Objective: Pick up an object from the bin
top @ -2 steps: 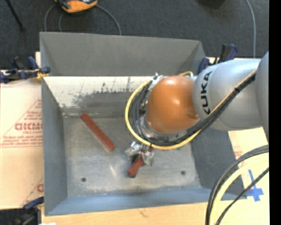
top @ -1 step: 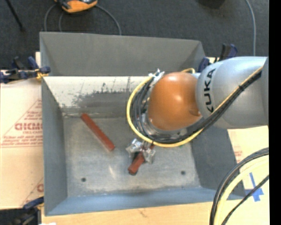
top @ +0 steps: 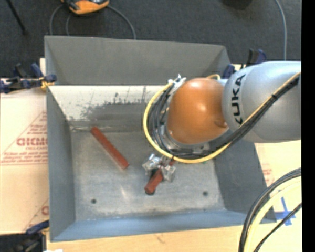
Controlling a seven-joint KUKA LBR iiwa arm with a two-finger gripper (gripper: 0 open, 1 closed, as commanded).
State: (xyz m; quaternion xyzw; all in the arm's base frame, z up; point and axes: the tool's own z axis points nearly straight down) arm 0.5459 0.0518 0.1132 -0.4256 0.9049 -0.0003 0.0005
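Grasping step: hand [top: 161, 168] pinching short red stick [top: 153, 185] at centre of bin [top: 60, 161]; next move likely a steady lift.

The grey bin [top: 60, 156] holds two things: one long red-brown bar [top: 109, 148] and one short dark-red stick [top: 153, 184].

1. You have a grey metal bin [top: 60, 156] with sloping walls and a flat, scuffed floor.
2. On the left half of the floor, a long red-brown bar [top: 110, 148] lies flat, running diagonally from far left to near right.
3. Right of the bar's near end sits a short dark red piece [top: 153, 184]. The two are close but apart, and the piece's far end is covered.
4. The floor carries a left dark spot [top: 93, 201] and a right dark spot [top: 205, 194] along its near side.
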